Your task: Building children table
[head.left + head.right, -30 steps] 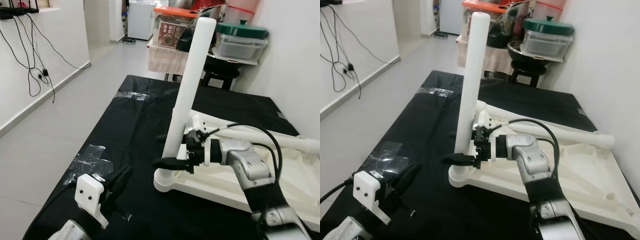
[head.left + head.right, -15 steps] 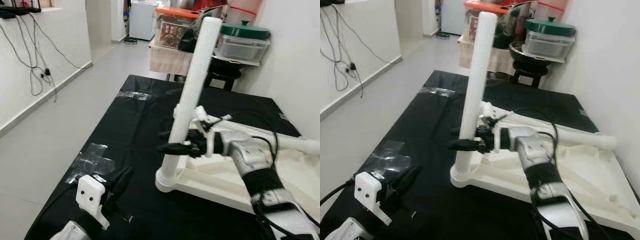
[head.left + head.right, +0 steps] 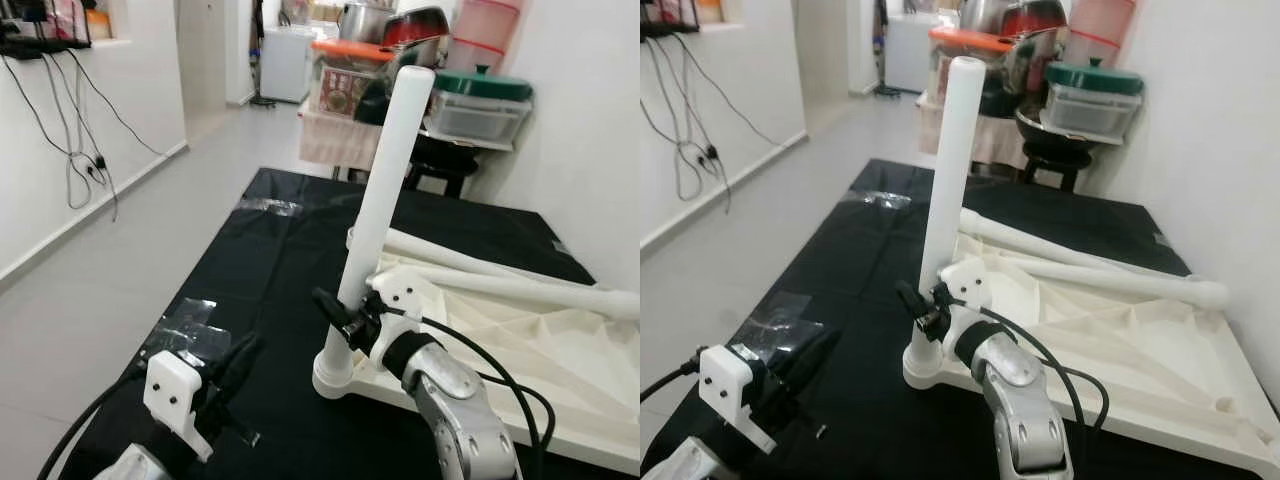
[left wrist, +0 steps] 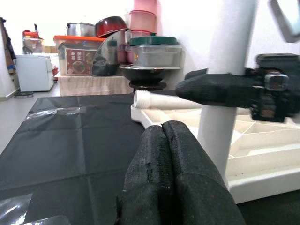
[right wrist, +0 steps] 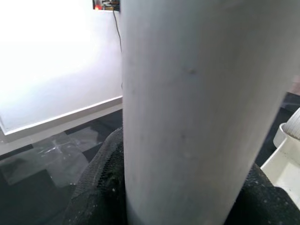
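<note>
Centre frame, right claw is clamped on the upright leg seated in the corner of the upside-down tabletop. Left claw closed, empty, lower left. Two legs lie loose; rest of assembly pending.

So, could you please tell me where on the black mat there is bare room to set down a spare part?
Bare black mat lies between the upright white leg and the mat's left edge, bordered by the far tape patch and the near tape patch. It is crowded on the right, where the white tabletop lies with loose legs and the right tool around the upright leg.
</note>
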Available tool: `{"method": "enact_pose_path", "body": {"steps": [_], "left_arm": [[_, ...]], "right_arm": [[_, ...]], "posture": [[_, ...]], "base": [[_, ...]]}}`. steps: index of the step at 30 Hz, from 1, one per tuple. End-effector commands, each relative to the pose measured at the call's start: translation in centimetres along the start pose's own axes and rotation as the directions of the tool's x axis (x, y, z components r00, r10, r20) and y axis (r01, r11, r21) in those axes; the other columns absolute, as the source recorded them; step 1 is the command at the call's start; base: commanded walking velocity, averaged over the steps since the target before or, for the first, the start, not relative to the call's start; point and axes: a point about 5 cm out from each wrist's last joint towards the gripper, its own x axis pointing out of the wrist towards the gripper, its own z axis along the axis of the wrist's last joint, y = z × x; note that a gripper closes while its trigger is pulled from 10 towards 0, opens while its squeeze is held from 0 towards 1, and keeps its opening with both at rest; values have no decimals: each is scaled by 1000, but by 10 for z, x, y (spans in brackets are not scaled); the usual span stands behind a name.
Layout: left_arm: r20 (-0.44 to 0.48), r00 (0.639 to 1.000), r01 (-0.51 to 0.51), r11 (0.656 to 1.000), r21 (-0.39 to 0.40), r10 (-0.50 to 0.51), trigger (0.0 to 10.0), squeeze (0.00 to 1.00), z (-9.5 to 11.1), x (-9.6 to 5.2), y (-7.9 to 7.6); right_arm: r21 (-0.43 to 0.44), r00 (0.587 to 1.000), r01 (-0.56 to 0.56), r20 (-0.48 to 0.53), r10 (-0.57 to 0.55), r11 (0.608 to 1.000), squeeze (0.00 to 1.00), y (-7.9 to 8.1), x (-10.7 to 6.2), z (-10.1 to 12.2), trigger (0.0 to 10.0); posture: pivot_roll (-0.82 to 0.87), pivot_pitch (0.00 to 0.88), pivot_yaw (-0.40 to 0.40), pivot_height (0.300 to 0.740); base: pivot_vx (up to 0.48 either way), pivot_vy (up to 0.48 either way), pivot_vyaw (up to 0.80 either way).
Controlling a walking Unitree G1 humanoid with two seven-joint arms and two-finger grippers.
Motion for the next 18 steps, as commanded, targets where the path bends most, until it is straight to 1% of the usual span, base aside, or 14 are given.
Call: {"method": "enact_pose_path", "body": {"steps": [1, 2, 3, 4, 6, 7, 8, 11, 13, 14, 15, 16, 17, 18], "left_arm": [[-19, 1000, 13, 1000, -10, -13, 10000, 0, -3, 1, -1], [-19, 1000, 12, 1000, -7, -12, 10000, 0, -3, 1, -1], [-19, 1000, 12, 1000, -7, -12, 10000, 0, -3, 1, -1], [-19, 1000, 5, 1000, -4, -5, 10000, 0, -3, 1, 0], [-18, 1000, -1, 1000, -1, 1, 10000, 0, -3, 1, 0], [-16, 1000, -5, 1000, 0, 5, 10000, 0, -3, 1, 0], [-16, 1000, -5, 1000, 0, 5, 10000, 0, -3, 1, 0], [-15, 1000, -4, 1000, -1, 4, 10000, 0, -3, 2, 0], [-15, 1000, -2, 1000, -2, 2, 10000, 0, -3, 2, -1], [-14, 1000, -1, 1000, -2, 1, 10000, 0, -4, 3, -1], [-14, 1000, -1, 1000, -2, 1, 10000, 0, -4, 3, -1], [-14, 1000, 0, 1000, -3, 0, 10000, 0, -4, 3, -2], [-13, 1000, 1, 1000, -3, -1, 10000, 0, -4, 4, -2], [-13, 1000, 1, 1000, -3, -1, 10000, 0, -5, 4, -2]], "right_arm": [[-19, 982, 62, -177, -65, 998, 0, -13, -7, -33, 0], [25, 983, 43, -181, -38, 999, 0, -14, -5, -35, 0], [25, 983, 43, -181, -38, 999, 0, -14, -5, -35, 0], [50, 983, 28, -185, -18, 998, 0, -13, -3, -36, 10000], [70, 983, -6, -184, 19, 998, 0, -7, -3, -35, 10000], [119, 982, -63, -167, 83, 991, 1000, -2, -3, -32, 10000], [143, 978, -126, -148, 147, 982, 1000, 2, -3, -25, 10000], [156, 973, -169, -135, 190, 973, 1000, 6, -4, -20, 10000], [143, 964, -234, -93, 248, 962, 1000, 5, -2, -11, 10000], [100, 924, -376, -30, 381, 921, 0, 3, -1, 3, 10000], [100, 924, -376, -30, 381, 921, 0, 3, -1, 3, 10000], [49, 856, -516, 5, 517, 855, 0, -4, -2, 14, 10000], [12, 789, -614, 20, 614, 789, 0, -12, -4, 22, 10000], [-5, 742, -670, 19, 670, 742, 0, -19, -4, 27, 10000]], "posture": [[-12, 0, -119, 740], [-11, 0, -118, 740], [-11, 0, -118, 740], [-10, 0, -118, 740], [-11, 0, -118, 740], [-11, 0, -123, 740], [-11, 0, -124, 740], [-11, 0, -124, 740], [-12, 0, -122, 740], [-9, 0, -124, 740], [-9, 0, -124, 740], [-2, 0, -125, 740], [-2, 0, -125, 740], [-1, 0, -124, 740]], "base": [[0, 0, 0], [0, 0, 0], [0, 0, 0], [0, 0, 0], [0, 0, 0], [0, 0, 0], [0, 0, 0], [0, 0, 0], [0, 0, 0], [0, 0, 0], [0, 0, 0], [0, 0, 0], [0, 0, 0], [0, 0, 0]]}}
